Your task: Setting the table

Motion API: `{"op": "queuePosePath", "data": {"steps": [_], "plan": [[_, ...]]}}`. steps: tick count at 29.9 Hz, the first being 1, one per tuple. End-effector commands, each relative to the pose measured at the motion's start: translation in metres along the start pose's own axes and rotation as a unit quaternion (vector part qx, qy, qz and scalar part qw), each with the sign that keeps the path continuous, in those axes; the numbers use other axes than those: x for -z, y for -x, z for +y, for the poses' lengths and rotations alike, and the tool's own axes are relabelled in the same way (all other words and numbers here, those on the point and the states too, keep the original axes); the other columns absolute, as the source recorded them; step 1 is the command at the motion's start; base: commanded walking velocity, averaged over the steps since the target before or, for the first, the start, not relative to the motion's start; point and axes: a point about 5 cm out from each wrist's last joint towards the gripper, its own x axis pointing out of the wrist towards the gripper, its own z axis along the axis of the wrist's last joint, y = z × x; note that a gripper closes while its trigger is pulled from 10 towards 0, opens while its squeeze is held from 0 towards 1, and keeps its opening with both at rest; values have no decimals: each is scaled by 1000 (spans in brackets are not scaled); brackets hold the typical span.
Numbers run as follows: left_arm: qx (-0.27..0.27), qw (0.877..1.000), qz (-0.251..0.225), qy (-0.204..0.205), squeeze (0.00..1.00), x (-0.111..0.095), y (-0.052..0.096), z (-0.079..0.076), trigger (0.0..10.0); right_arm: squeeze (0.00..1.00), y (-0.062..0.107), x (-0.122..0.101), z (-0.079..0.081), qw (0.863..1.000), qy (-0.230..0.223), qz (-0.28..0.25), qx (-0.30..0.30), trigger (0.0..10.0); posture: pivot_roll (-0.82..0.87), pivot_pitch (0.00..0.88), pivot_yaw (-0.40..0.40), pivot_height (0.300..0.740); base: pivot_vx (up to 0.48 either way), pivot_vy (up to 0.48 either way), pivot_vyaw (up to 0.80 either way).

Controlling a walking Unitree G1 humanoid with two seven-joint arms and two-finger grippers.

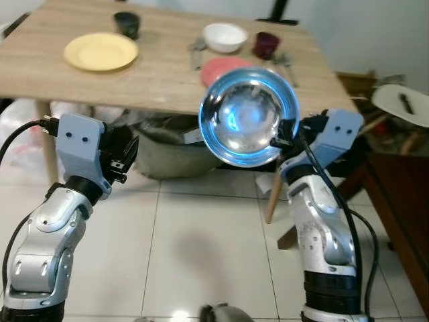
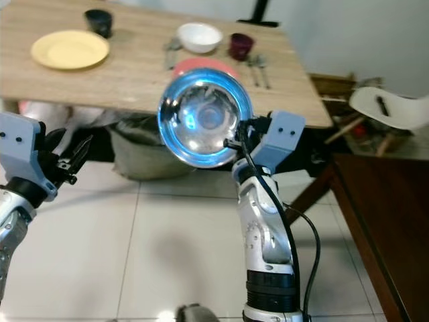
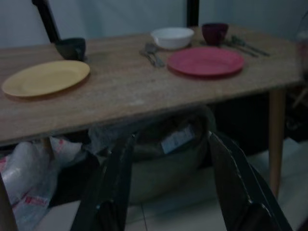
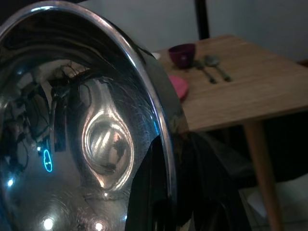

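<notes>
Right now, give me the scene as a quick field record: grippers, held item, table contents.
right gripper: shut on the rim of the steel bowl, held up in front of the table edge, bowl's inside facing the head camera
left gripper: open, holding nothing, below the table's near edge
table: wooden, light
left setting: yellow plate, dark cup behind it
right setting: red plate, white bowl, maroon cup
cutlery: pieces on both sides of the red plate
under table: grey bag

Right gripper [image 1: 285,137] fingers clamp steel bowl [image 1: 249,115] rim before table [image 1: 167,80].
</notes>
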Motion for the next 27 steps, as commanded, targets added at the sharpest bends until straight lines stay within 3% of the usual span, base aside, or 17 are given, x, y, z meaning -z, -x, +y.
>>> {"op": "queuePosePath", "data": {"steps": [1, 27], "plan": [[7, 1000, 7, 3, 0, 3, -1, -5, 10000, 0, 1, -6, -2, 1000, -2, -12, 3, 10000, -35, 61, -45, 740, 0, 0, -800], [13, 1000, 6, -2, 0, 2, -5, -7, 10000, 0, 0, -7, -3, 1000, -4, -14, 10, 10000, -39, 59, -39, 740, 0, 0, -800]]}}
